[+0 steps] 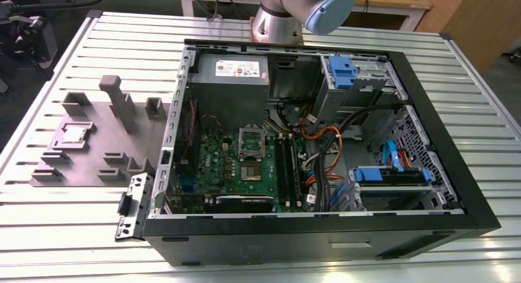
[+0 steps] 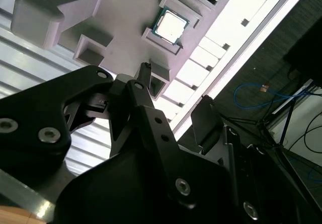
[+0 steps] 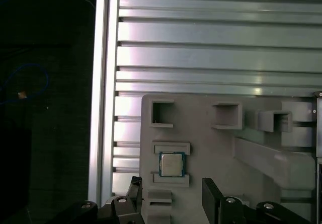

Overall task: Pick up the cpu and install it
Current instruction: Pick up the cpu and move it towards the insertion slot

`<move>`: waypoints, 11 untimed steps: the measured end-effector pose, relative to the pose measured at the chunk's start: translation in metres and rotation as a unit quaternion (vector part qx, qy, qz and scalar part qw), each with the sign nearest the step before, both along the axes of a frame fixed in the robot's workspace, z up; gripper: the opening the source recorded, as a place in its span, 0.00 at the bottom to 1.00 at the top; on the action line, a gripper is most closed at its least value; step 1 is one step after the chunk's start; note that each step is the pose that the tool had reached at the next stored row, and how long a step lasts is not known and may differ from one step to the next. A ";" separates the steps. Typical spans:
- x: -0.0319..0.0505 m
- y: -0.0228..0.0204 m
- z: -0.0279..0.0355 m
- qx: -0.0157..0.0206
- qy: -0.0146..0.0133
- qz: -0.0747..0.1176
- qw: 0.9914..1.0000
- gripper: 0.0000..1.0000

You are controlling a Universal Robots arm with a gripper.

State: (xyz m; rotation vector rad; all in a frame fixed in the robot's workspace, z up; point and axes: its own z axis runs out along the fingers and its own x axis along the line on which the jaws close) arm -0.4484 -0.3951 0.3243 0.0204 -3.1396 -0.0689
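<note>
The cpu [image 1: 73, 133] is a small silver square with a darker rim. It lies flat in a shallow holder on the grey-purple moulded plate [image 1: 89, 167], at the exterior view's left. Both wrist views look down on the cpu [image 3: 172, 164] [image 2: 170, 24] from well above. My gripper [image 3: 172, 198] [image 2: 176, 85] hangs over the plate, a short way off the chip. It is open, its black fingers [image 3: 211, 196] spread apart with nothing held between them.
An open black computer case [image 1: 443, 112] lies right of the plate, with a green circuit board [image 1: 244, 167], an open socket [image 1: 251, 139], cables and blue drive brackets inside. Upright blocks [image 1: 121, 103] stand on the plate. The ribbed metal table [image 1: 82, 234] ends near the plate.
</note>
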 end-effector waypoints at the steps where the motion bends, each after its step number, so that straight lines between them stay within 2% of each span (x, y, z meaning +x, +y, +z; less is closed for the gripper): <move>1: 0.0000 0.0000 -0.0003 0.000 0.000 0.000 1.000 0.59; 11: 0.0000 -0.0009 -0.0028 0.000 0.000 0.000 1.000 0.59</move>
